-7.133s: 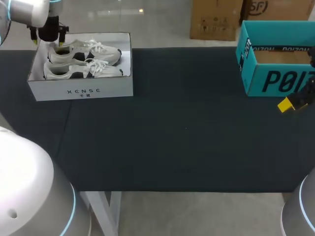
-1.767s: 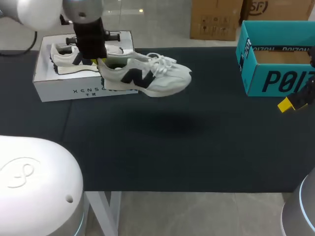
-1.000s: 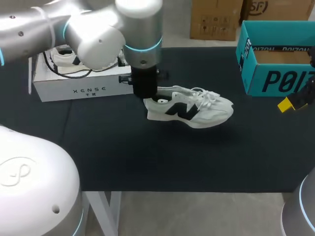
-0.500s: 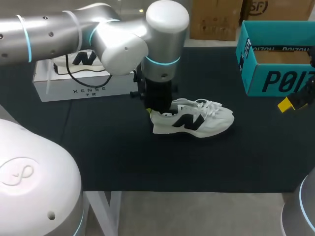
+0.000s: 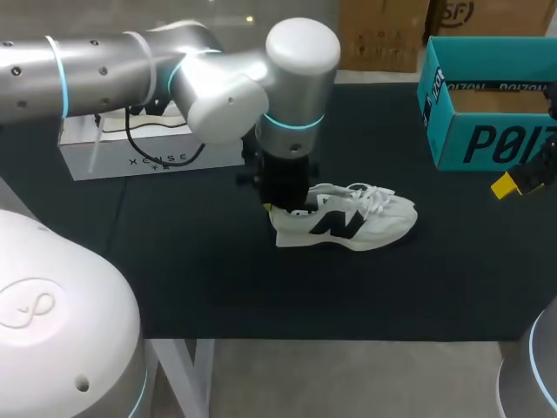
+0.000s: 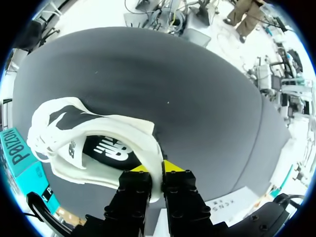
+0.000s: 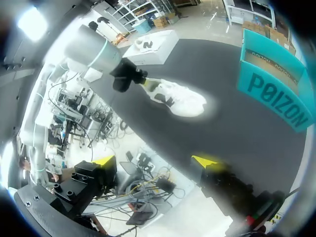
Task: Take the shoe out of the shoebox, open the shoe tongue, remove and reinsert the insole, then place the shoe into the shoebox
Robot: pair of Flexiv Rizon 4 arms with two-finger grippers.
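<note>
Pinching heel collar of shoe [image 5: 344, 225] with left gripper [image 6: 156, 169], yellow tips squeezed thin on the fabric; sole down mid-table. Probably light, soft upper, firmer at heel, so best held there. Right gripper [image 7: 154, 160] spread wide, empty, beside teal box [image 5: 487, 139]. Back left, white shoebox [image 5: 157, 158].

In the head view, the left arm [image 5: 218, 78] covers most of the white shoebox [image 5: 113, 161] and the heel of the shoe [image 5: 357, 222]. The teal box [image 5: 487, 144] is cut off at the edge.

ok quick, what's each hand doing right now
Left hand: closed on the heel of the shoe.
Right hand: open, holding nothing.
</note>
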